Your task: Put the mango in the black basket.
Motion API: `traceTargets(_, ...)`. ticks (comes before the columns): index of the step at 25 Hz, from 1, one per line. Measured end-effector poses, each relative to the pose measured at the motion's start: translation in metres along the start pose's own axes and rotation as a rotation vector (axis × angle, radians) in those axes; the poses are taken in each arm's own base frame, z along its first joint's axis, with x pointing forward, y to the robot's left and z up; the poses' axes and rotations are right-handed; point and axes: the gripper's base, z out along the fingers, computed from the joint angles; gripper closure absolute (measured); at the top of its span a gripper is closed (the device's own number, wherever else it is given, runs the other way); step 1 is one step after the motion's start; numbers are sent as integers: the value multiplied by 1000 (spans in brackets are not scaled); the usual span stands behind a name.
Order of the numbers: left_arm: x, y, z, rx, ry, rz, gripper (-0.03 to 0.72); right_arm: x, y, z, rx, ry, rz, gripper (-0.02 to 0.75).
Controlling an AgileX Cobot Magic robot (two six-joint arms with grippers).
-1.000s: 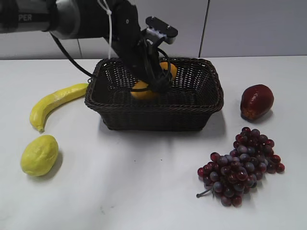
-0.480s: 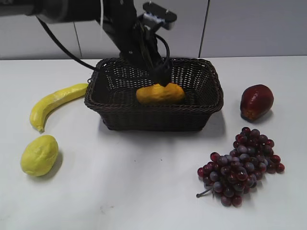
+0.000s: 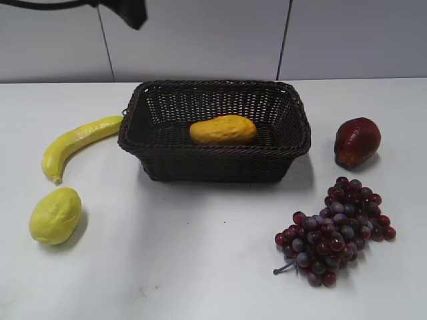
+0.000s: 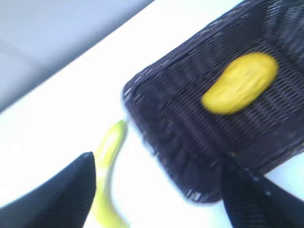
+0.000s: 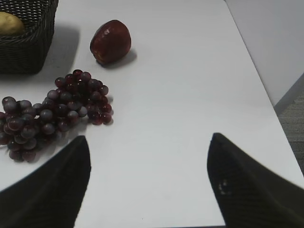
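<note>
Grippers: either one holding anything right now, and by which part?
Nothing is held. The left gripper and the right gripper are both open with nothing between the fingers. The mango lies free in the black basket.

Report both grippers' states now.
Left gripper: open, holding nothing; the mango lies in the black basket.
Right gripper: open, empty, above the table.

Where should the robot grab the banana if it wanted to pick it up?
Probably around the middle of the banana, coming straight down from above. It lies flat on the table, curving from near the basket down to its tip, so its long sides are free there. The left gripper is open and nearer. Fingers across the narrow width should hold best; the tapered ends might slip.
</note>
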Motion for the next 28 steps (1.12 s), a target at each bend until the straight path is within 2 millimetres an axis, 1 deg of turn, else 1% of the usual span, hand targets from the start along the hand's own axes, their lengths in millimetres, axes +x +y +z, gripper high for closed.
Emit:
traceTargets(2,16,22,-4,-19,89,-83,92,0,0,0,0,0,0,149)
traceTargets(6,40,60,-8,-69,147,-244,96,0,0,0,0,0,0,149)
traceTargets(7,47,66,-10,-76,157,-277,96,0,0,0,0,0,0,149)
traceTargets(9,61,75,-21,-93,161,-341,98,0,0,0,0,0,0,149)
traceTargets(11,76,78,-32,-106,174,-377,98,0,0,0,0,0,0,149)
traceTargets(13,94,75,-44,-111,193,-404,98,0,0,0,0,0,0,149)
traceTargets(14,104,72,-47,-110,211,-415,99,0,0,0,0,0,0,149)
traceTargets(17,138,57,-66,-117,238,-459,99,0,0,0,0,0,1,149)
traceTargets(18,150,50,-69,-114,254,-472,99,0,0,0,0,0,1,149)
traceTargets(19,160,43,-78,-119,248,-482,99,0,0,0,0,0,1,149)
traceTargets(21,184,25,-89,-123,234,-489,99,0,0,0,0,0,1,149)
traceTargets(25,227,-7,-104,-148,148,-494,99,0,0,0,0,0,1,149)
traceTargets(28,257,-29,-116,-180,51,-497,99,0,0,0,0,0,1,149)
